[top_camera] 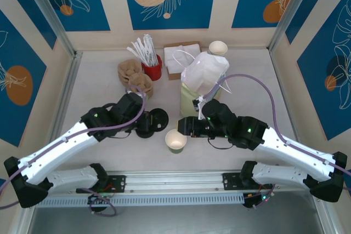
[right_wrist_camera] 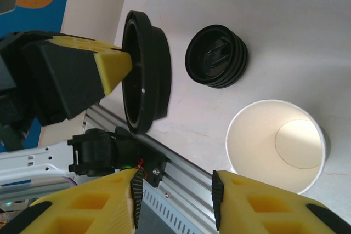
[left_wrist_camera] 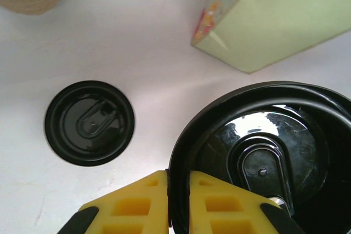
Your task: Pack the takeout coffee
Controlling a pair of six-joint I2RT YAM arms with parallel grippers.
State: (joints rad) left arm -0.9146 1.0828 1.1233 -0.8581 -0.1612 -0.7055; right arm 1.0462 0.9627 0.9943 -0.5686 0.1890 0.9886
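Observation:
A lidless cream paper cup (top_camera: 176, 140) stands open-mouthed at the table's front middle, also in the right wrist view (right_wrist_camera: 277, 146). The lidded takeout coffee is out of view. My left gripper (top_camera: 144, 125) (left_wrist_camera: 178, 176) is shut on the rim of a single black lid (left_wrist_camera: 269, 152), holding it on edge well above the table (right_wrist_camera: 143, 72). A low stack of black lids (top_camera: 159, 118) (left_wrist_camera: 89, 123) (right_wrist_camera: 216, 56) lies flat beside it. My right gripper (top_camera: 182, 126) (right_wrist_camera: 175, 201) is open and holds nothing, well above the cup.
A light green paper bag (top_camera: 189, 101) (left_wrist_camera: 274, 15) stands behind the right gripper with a white bag (top_camera: 204, 72) over it. At the back are pulp cup carriers (top_camera: 134, 78), a red holder of stirrers (top_camera: 152, 68), a napkin box (top_camera: 178, 58) and another cream cup (top_camera: 218, 47).

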